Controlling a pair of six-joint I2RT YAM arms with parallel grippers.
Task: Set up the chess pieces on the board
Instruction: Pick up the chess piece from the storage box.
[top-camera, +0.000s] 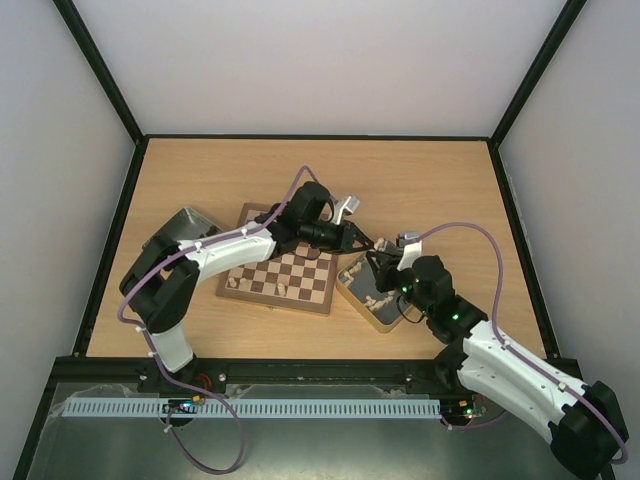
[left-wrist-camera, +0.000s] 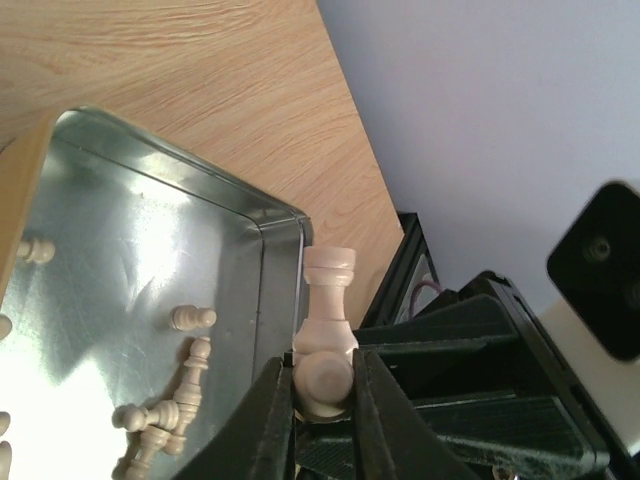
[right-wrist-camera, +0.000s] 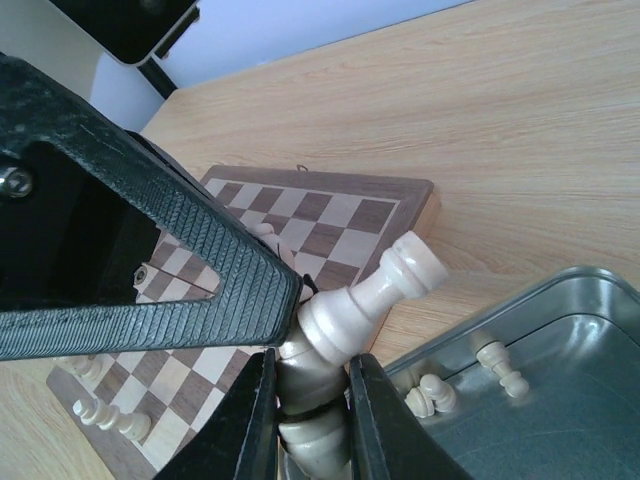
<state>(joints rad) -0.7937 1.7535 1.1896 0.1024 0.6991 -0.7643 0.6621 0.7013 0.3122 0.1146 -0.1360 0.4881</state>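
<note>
Two claws on one pale rook: looks like a handover in mid-air, between the board's right edge and the tin.

Left claw is pinched on the rook at its base end, top pointing away from the wrist. In the right wrist view the right claw is also clamped on the same rook, low on the stem, with a left finger lying across it from above. So both grip it at once; neither has let go.

Board sits mid-surface, slightly rotated. Only a few pale pieces stand on it, mostly toward its near edge; most squares are bare, so the task is at an early stage. Can't tell from these views which squares are filled.

Tin sits just right of the board, near its near-right corner, with more pale pieces loose inside, several lying on their sides. Grey tray is at the board's far-left corner, mostly hidden behind the left arm.

Next move, my read: one claw must release before either arm moves, otherwise they pull against each other. The holder then needs the rook upright, base down, and lowered onto a corner square without knocking nearby pieces. The left grip at the base may hamper setting it down.
</note>
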